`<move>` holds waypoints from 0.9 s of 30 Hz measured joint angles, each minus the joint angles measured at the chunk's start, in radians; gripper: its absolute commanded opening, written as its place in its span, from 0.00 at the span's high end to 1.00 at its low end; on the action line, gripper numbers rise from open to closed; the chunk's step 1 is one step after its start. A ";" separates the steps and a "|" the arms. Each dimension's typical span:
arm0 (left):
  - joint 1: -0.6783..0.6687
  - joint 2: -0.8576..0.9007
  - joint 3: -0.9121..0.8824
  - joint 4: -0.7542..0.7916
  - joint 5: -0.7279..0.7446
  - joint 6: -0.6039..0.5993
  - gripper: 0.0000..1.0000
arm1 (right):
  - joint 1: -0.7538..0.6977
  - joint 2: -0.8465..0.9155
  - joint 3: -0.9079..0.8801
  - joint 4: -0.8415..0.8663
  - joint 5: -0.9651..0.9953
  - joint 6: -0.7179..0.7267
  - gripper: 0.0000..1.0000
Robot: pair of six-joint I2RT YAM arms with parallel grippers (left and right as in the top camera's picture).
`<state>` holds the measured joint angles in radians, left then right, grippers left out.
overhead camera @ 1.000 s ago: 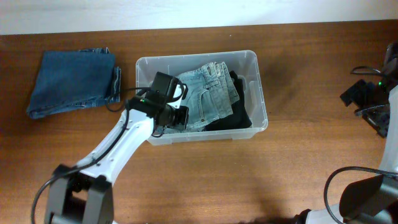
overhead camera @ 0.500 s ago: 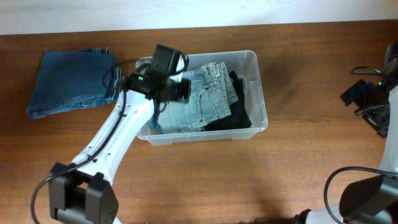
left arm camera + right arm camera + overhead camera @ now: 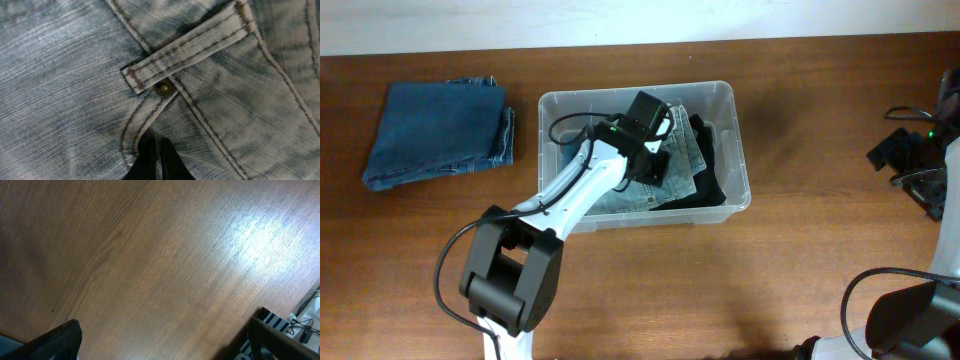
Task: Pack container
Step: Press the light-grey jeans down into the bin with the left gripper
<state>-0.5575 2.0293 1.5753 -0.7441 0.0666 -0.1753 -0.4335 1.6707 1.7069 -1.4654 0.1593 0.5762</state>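
The clear container [image 3: 636,93] stands at mid-table. It holds folded light blue jeans [image 3: 684,150] lying over a dark garment [image 3: 709,182]. My left gripper [image 3: 658,168] reaches down into the container from the front left. In the left wrist view its fingers are shut together, their tips [image 3: 156,152] resting on the light jeans [image 3: 75,75] just below a belt loop and rivet, with nothing seen between them. My right gripper [image 3: 908,155] sits at the far right edge of the table. In the right wrist view it [image 3: 165,342] stands wide open over bare wood.
A second folded pair of darker blue jeans [image 3: 438,133] lies on the table left of the container. Cables and dark hardware [image 3: 930,190] sit near the right edge. The table [image 3: 800,250] is brown wood.
My left arm has swung from the container's left wall, past its back-left corner, to the right. Its shut gripper now rests on the light jeans inside. The right arm has not moved.
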 measured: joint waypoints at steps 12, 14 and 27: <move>-0.017 0.025 0.214 -0.030 -0.049 0.001 0.93 | 0.000 0.000 0.000 0.000 0.000 0.000 0.01; -0.018 0.024 0.249 -0.011 -0.060 0.001 0.93 | 0.000 0.000 0.000 0.000 0.000 0.000 0.02; -0.018 0.053 0.263 0.008 -0.151 0.004 0.93 | 0.000 0.000 0.000 0.000 0.000 0.000 0.01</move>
<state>-0.5758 2.0819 1.8385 -0.7361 -0.0841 -0.1715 -0.4335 1.6707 1.7069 -1.4658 0.1593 0.5762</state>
